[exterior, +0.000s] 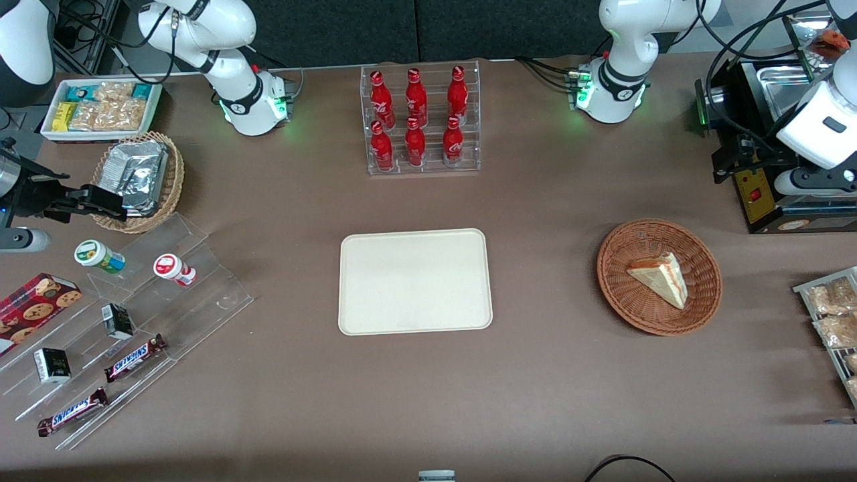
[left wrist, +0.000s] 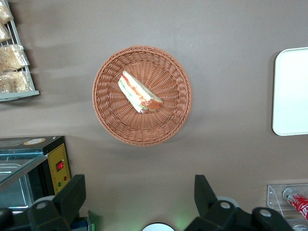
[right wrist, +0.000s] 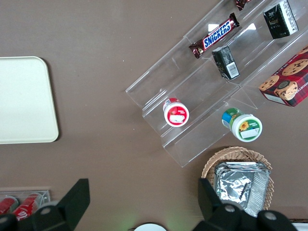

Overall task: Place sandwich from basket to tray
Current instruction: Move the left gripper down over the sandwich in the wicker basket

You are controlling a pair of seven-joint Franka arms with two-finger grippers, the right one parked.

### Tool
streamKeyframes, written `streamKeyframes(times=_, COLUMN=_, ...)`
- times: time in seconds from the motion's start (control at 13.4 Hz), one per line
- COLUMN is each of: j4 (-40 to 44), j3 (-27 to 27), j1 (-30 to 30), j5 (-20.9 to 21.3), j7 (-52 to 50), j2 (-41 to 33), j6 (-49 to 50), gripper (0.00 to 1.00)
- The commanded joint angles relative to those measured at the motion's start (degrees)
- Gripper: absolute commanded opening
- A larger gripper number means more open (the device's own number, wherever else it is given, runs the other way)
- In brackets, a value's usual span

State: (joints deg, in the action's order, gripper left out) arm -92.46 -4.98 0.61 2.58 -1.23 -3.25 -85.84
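Observation:
The sandwich (exterior: 659, 276) (left wrist: 139, 94), a pale bread wedge with orange and green filling, lies in the round reddish-brown basket (exterior: 609, 268) (left wrist: 110, 120). The cream tray (exterior: 415, 281) (left wrist: 291, 91) lies flat mid-table with nothing on it, a basket's width away from the basket toward the parked arm's end. My gripper (exterior: 723, 161) (left wrist: 139, 192) hangs high above the table, farther from the front camera than the basket and next to a black appliance. Its fingers (left wrist: 72, 192) are spread wide open with nothing between them.
A black appliance (exterior: 763, 194) stands under the working arm. A wire rack of snack bags (exterior: 830, 314) is at that end's edge. A clear rack of red bottles (exterior: 422, 120) stands farther back than the tray. Acrylic steps (exterior: 201, 294), a tan basket with foil packets (exterior: 137, 177) and a white snack box (exterior: 100, 107) lie toward the parked arm's end.

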Motion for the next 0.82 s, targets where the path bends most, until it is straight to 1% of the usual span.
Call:
streamKeyframes(times=0.0, j4=0.27, j3=-0.56, j1=0.71, j5=-0.48, j7=0.53, j2=-0.79, j6=0.94, gripper=1.0)
streamKeyframes(times=0.15, j4=0.26, j3=-0.56, j1=0.8, j5=-0.47, j7=-0.17, j2=0.6, j6=0.5, gripper=1.0)
streamKeyframes(times=0.3, j4=0.52, j3=-0.21, j1=1.41, j5=0.31, j7=-1.39, j2=5.68, j6=0.24, gripper=1.0)
streamKeyframes(times=0.37, j4=0.35, j3=-0.21, j1=2.2, j5=0.32, j7=-5.49, j2=7.62, j6=-0.02, gripper=1.0)
streamKeyframes(times=0.45, j4=-0.26, j3=-0.21, j1=3.42, j5=-0.12, j7=-13.28, j2=10.34, j6=-2.12, gripper=1.0)
streamKeyframes(times=0.52, j4=-1.66, j3=-0.21, j1=4.74, j5=-0.64, j7=-21.27, j2=11.93, j6=-6.23, gripper=1.0)
streamKeyframes(times=0.74, j4=-14.89, j3=-0.47, j1=4.23, j5=-0.47, j7=-42.91, j2=13.53, j6=-26.23, gripper=1.0)
